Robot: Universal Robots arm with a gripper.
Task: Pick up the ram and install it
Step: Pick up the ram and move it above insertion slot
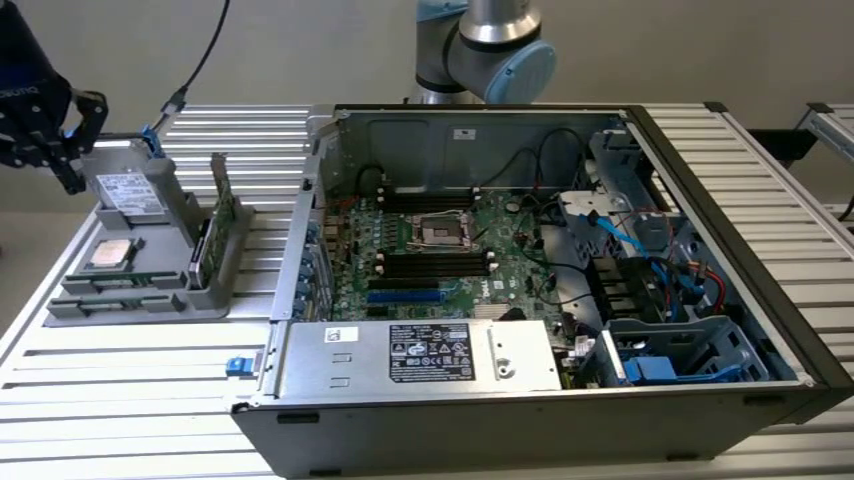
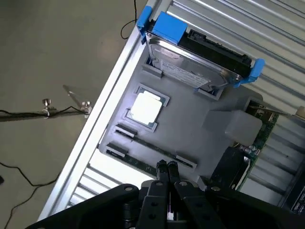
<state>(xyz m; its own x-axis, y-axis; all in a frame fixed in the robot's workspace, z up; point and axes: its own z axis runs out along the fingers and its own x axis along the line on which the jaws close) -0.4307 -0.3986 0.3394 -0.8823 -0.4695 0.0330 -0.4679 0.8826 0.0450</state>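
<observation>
The ram (image 2: 153, 151) lies as a long thin stick in a slot of the grey parts tray (image 2: 190, 119), with a second stick (image 2: 125, 159) beside it. In the exterior view the sticks (image 1: 118, 287) sit at the tray's front end. My gripper (image 2: 167, 167) hovers above the tray near the ram, its fingers pressed together and holding nothing. In the exterior view the gripper (image 1: 67, 170) hangs above the tray's far left corner. The motherboard's black slots (image 1: 430, 266) lie inside the open computer case (image 1: 747, 200).
On the tray also sit a square silver processor chip (image 2: 145, 107), a hard drive (image 2: 195, 62) in blue brackets and an upright green card (image 2: 259, 136). The tray rests on a ribbed metal table (image 1: 120, 400). Cables (image 1: 641, 240) and a power supply (image 1: 427, 352) crowd the case.
</observation>
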